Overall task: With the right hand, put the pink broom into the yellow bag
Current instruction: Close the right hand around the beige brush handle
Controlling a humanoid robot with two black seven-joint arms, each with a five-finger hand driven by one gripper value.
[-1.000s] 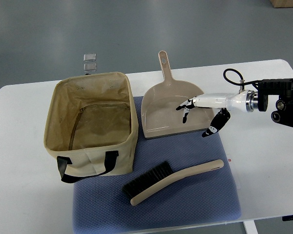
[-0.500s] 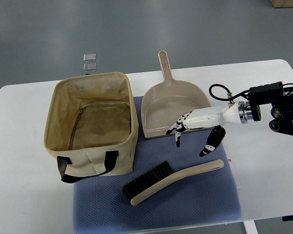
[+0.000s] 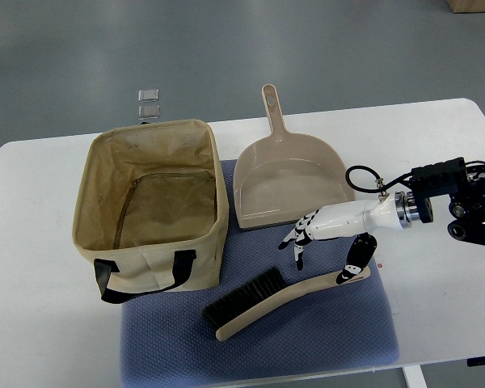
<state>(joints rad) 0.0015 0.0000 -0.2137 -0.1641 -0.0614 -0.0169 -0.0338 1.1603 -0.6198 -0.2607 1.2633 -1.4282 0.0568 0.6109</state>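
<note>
The right hand (image 3: 327, 242) has dropped from over the dustpan (image 3: 287, 182) to the broom (image 3: 287, 301) handle's end, fingers spread, holding nothing. The broom lies near the counter's (image 3: 436, 145) front edge, beside the bag (image 3: 149, 206). Light and rigid; grip mid-handle.

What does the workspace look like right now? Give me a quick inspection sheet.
Surface: white table with a blue mat.
Job's things: brush lying on the mat; open bag at its left, nothing seen inside.
Clutter: dustpan behind the brush.
Hands: right robot hand open, over the brush handle, thumb at its tip; left not in view.
Cables: black loop at the right wrist.
Surroundings: grey floor, small clear object beyond the table.
</note>
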